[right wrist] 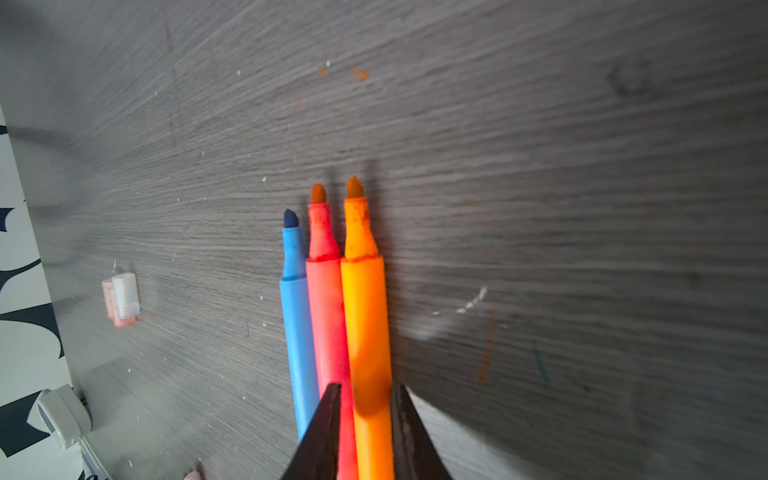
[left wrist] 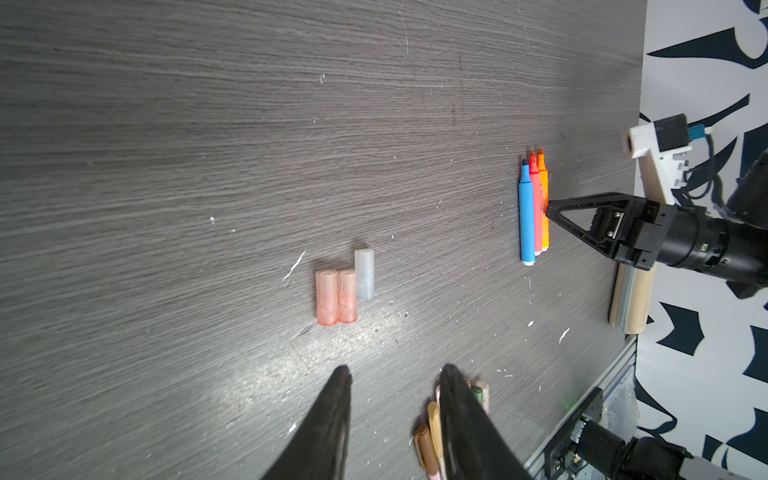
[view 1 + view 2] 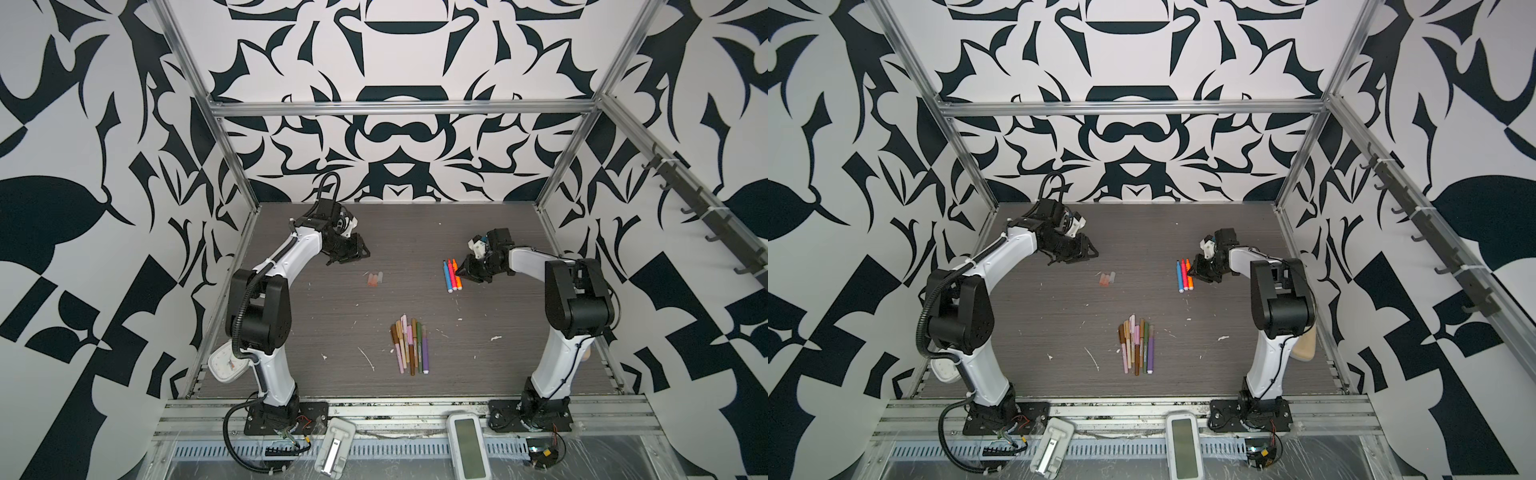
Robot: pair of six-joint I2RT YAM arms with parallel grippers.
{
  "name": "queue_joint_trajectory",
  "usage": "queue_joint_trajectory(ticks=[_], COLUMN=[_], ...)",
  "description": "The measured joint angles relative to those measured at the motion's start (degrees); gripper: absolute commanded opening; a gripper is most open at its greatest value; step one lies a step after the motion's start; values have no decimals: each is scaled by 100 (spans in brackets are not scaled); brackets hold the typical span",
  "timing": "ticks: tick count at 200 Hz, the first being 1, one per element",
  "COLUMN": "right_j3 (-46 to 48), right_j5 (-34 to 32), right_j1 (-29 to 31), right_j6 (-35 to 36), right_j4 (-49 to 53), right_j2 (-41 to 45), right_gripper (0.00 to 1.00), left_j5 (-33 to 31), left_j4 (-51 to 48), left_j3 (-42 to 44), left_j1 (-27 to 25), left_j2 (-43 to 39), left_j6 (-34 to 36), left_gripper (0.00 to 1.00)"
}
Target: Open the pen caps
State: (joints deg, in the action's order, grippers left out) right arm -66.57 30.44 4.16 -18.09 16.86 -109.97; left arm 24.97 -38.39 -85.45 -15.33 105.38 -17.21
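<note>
Front frame: a white handheld unit (image 3: 467,442) with a grey screen lies on the metal frame (image 3: 395,415) ahead of the worktop's (image 3: 415,232) front edge (closest thing to the lens in both top views).
Front edge, middle: slim pens (image 3: 406,347) in brown, tan, pink and green lie side by side with a purple pen (image 3: 424,353) at their right; caps on, as far as this view shows.
Right of centre, back half: blue pen (image 1: 297,332), red pen (image 1: 328,316) and orange pen (image 1: 365,299) lie touching in a row, tips bare.
Centre, towards the back: three translucent pen caps (image 2: 345,291) lie together, two pinkish ones touching and a clear one just beside (well apart from the bright row).
Right arm: the right gripper (image 1: 365,388) sits low over the row, jaws straddling the orange pen's barrel; whether they squeeze it, I cannot tell.
Left arm: the left gripper (image 2: 392,370) hovers near the caps, apart from them, jaws parted and empty.
Scattered: white flecks (image 3: 365,359) dot the worktop.
</note>
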Motion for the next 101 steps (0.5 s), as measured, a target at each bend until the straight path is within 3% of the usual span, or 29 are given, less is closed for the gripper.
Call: queue_joint_trajectory(ticks=[45, 78, 101], right_j3=[-13, 50, 452], right_j5=[-26, -245, -520], right_j1=[0, 2, 48], right_j6=[33, 28, 22], right_j4=[0, 44, 105], right_j2=[0, 221, 1016], right_gripper=[41, 41, 40], left_j5=[2, 7, 17], left_j4=[0, 0, 4], left_j3=[0, 2, 24], left_j1=[0, 0, 0], left_j2=[0, 0, 0], left_j6=[0, 0, 0], left_gripper=[39, 39, 39])
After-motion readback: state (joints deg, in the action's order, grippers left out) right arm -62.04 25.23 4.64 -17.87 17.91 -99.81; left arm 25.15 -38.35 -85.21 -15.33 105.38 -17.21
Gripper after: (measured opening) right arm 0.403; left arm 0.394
